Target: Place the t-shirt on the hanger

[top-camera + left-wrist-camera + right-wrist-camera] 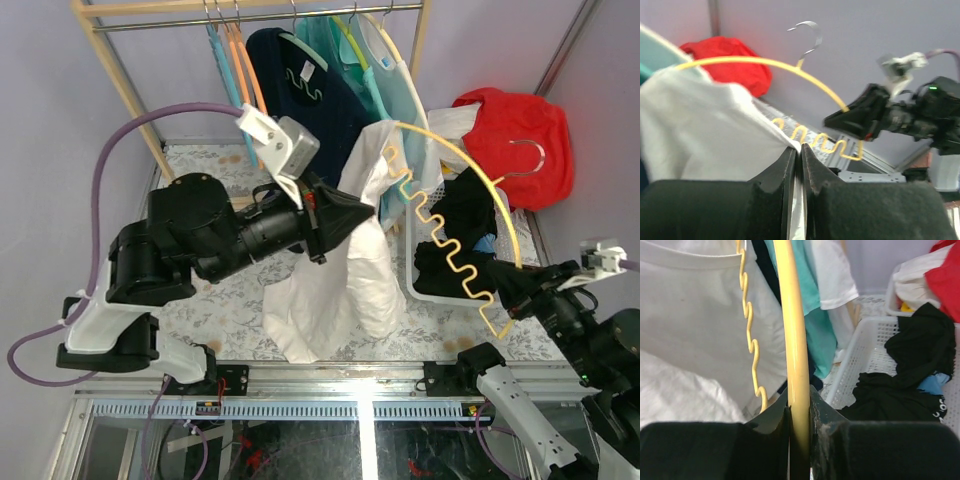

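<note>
The white t-shirt [345,270] hangs in mid-air over the table, bunched and wrinkled. My left gripper [352,212] is shut on its cloth near the top; the left wrist view shows white fabric [700,130] pinched between the jaws [800,150]. The pale yellow hanger [480,185] lies tilted, its left end inside the shirt's top, its wavy bar [445,245] and metal hook [530,160] exposed. My right gripper [512,285] is shut on the hanger's right arm [795,340]; the shirt also shows there [695,310].
A white basket [430,290] holds black clothes [460,235] at the right; a red garment [515,130] lies behind it. A wooden rack [110,60] at the back carries a navy shirt [300,85], a mint shirt [395,90], and orange and blue hangers [235,60].
</note>
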Controlling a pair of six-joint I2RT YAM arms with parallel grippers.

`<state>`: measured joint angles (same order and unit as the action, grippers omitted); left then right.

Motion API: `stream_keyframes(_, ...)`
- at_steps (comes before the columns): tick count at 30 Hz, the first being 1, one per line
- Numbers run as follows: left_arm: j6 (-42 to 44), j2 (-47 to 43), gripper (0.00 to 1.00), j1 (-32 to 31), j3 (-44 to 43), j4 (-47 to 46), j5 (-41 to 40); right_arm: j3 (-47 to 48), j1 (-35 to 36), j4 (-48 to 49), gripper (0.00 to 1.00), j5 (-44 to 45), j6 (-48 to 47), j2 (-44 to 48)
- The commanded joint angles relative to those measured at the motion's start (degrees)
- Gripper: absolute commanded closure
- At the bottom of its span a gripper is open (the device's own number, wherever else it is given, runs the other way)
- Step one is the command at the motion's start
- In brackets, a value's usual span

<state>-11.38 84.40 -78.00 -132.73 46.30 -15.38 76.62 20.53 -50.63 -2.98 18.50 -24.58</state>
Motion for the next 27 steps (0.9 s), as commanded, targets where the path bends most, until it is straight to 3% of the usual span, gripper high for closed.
stream_keyframes(1, -0.61, -6.42, 0.93, -0.04, 6.59, -0.73, -14.99, 4.03, 0.01, 3.49, 1.0, 10.97, 1.99, 2.15)
stream_keyframes(5, -3.89, -11.55, 0.93, 0.78, 17.39, 5.6, -34.74, 3.7, 0.01, 0.91, 1.0, 10.24, 2.97, 3.02)
stream_keyframes(7, -6.5, -14.77, 0.93, 4.19, 23.69, 7.17, -37.25, 2.53, -0.04, 0.34, 1.0, 10.21, 3.45, 3.88)
stream_keyframes(15, -9.55, -23.28, 0.93, 17.55, 40.62, 4.08, -26.87, -2.87, -0.02, 1.32, 1.0, 3.74, 5.41, 4.83)
stream_keyframes(18, -10.44, -24.94, 0.93, 18.79, 48.44, -2.31, -16.7, -3.5, -0.01, 1.53, 1.0, 3.08, 5.42, 4.81)
stream_keyframes(23, -11.52, -30.16, 0.71, 18.81, 66.13, -17.73, -0.11, -3.21, -0.02, 1.89, 1.0, 2.93, 5.08, 4.19)
stream_keyframes(27, -11.17, -32.97, 0.58, 18.82, 76.99, -27.67, 3.56, -2.04, -0.02, 2.04, 1.0, 2.08, 4.79, 3.75)
